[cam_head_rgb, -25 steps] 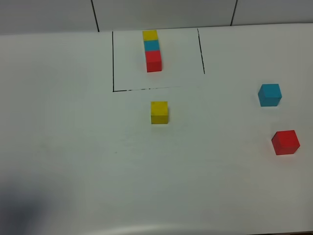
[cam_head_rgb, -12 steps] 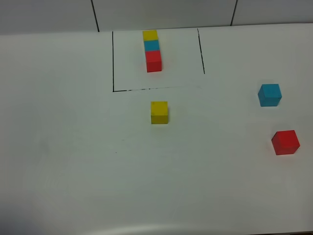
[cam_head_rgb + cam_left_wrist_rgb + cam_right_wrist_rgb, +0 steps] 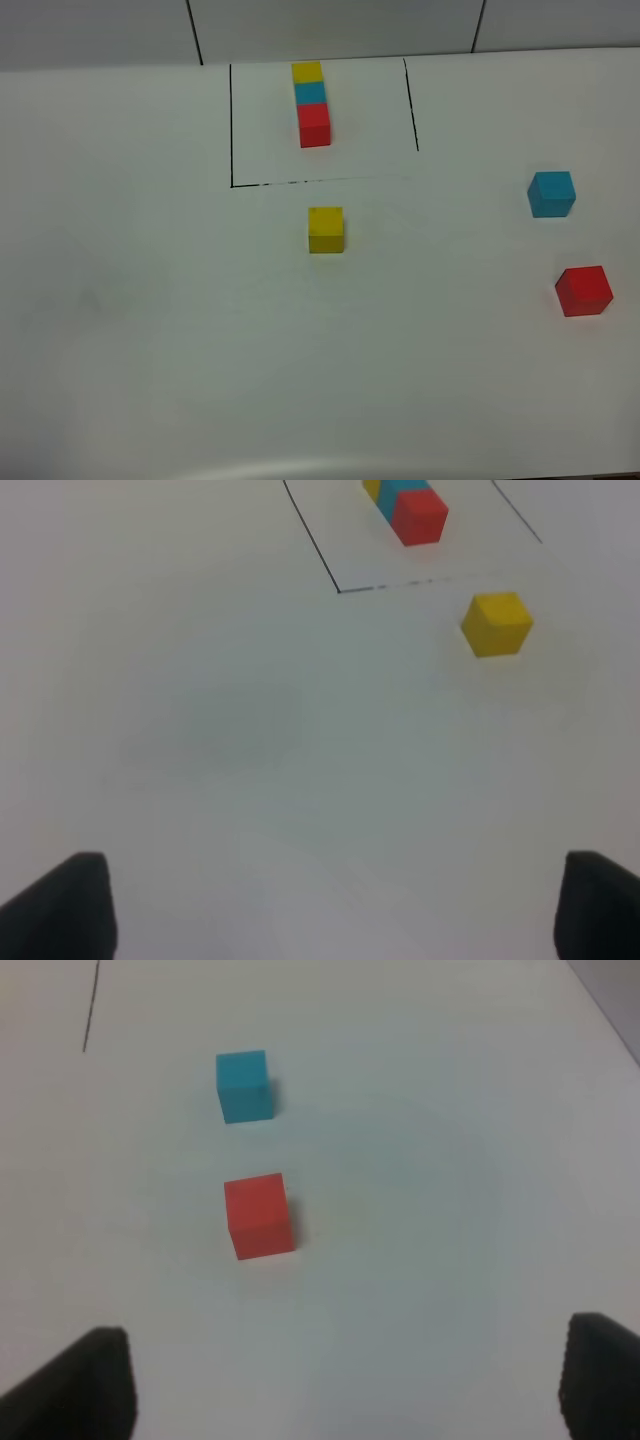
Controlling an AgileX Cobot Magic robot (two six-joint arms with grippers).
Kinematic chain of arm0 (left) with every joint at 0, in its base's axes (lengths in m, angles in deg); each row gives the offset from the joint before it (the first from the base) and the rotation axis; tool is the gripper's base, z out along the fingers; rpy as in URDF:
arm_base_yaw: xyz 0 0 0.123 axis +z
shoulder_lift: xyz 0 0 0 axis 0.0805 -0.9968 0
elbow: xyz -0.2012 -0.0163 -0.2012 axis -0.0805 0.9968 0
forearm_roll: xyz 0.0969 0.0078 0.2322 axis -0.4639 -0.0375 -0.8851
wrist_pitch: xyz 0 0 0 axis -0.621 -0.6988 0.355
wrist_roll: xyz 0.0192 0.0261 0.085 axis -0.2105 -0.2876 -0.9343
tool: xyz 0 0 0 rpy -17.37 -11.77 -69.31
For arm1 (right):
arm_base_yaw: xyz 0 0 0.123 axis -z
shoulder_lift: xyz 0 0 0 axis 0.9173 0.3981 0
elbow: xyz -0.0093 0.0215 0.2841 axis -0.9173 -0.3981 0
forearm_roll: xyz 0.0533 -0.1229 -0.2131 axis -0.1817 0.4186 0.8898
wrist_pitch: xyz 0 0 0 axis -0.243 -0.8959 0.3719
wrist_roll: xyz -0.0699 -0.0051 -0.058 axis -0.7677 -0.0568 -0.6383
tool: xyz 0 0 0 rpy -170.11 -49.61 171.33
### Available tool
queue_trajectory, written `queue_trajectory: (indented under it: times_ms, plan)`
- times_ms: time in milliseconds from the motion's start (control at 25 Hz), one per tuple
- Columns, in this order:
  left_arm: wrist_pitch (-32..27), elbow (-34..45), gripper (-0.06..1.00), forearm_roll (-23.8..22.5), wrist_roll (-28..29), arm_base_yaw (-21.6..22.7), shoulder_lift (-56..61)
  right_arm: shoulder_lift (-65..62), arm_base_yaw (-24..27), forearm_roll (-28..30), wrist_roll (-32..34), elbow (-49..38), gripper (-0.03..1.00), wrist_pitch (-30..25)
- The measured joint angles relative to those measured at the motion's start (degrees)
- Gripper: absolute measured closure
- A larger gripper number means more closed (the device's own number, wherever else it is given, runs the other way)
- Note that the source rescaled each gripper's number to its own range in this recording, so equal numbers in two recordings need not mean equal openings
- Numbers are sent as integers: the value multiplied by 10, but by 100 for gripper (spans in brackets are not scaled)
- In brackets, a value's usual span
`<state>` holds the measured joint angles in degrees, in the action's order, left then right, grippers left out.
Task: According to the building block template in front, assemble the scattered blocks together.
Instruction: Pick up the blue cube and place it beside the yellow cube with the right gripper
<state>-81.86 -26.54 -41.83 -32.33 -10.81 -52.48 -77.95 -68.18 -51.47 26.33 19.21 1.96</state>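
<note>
Your left gripper (image 3: pixel 330 910) is spread wide, its jaws far apart with only bare table (image 3: pixel 150 330) between them. Your right gripper (image 3: pixel 335 1380) is the same: jaws wide apart, gripping nothing. Neither gripper shows in the high view.

In the high view, the template (image 3: pixel 312 103) sits toward 12 o'clock on the table. It is a row of three touching cubes running from 12 to 6: yellow farthest, blue in the middle, red nearest you. A thin black outline (image 3: pixel 232 125) frames it on the 9, 3 and 6 o'clock sides, well clear of the row.

The yellow cube (image 3: pixel 326 229) stands alone at 6 o'clock from the template, just outside the outline's near line and not touching it. The left wrist view shows it (image 3: pixel 497 624) out ahead of the gripper, well apart from the jaws, with the template's red end (image 3: pixel 419 517) beyond it.

The blue cube (image 3: pixel 552 193) is far out at 3 o'clock from the yellow cube. The red cube (image 3: pixel 584 290) lies near it, at 5 o'clock from the blue cube, with a clear gap between them. The right wrist view shows both ahead of that gripper, red (image 3: pixel 259 1216) the closer and blue (image 3: pixel 244 1086) beyond, neither touched.
</note>
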Motion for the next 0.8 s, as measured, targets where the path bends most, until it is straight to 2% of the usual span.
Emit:
queue_trajectory:
  times_ms: [640,800]
  plan:
    - [0,21,42,-3,1,0,0,0,0,0,0,0,24,0]
    - [0,21,47,-3,1,14,0,0,0,0,0,0,24,0]
